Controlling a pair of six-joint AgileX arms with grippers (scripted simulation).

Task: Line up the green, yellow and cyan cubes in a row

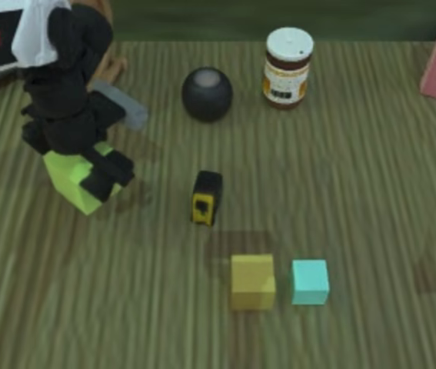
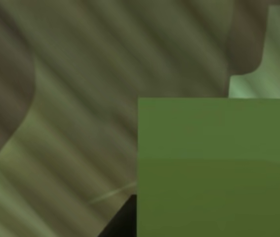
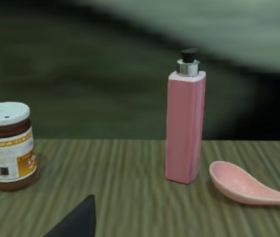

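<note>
Green cube (image 1: 70, 175) sits tilted in the left gripper's (image 1: 98, 171) closed jaws; a loose hold could drop it onto the tape measure (image 1: 206, 197).

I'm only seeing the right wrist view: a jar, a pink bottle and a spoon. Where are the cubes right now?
Observer: The top view shows the yellow cube and the cyan cube side by side near the table's front edge, with a narrow gap between them.
Operator: And the green one?
Observer: The green cube is far off at the table's left, turned askew to the other two, with the left gripper down on it.
Operator: Anything between it and the yellow cube?
Observer: Yes, a tape measure lies on the table between them.
</note>
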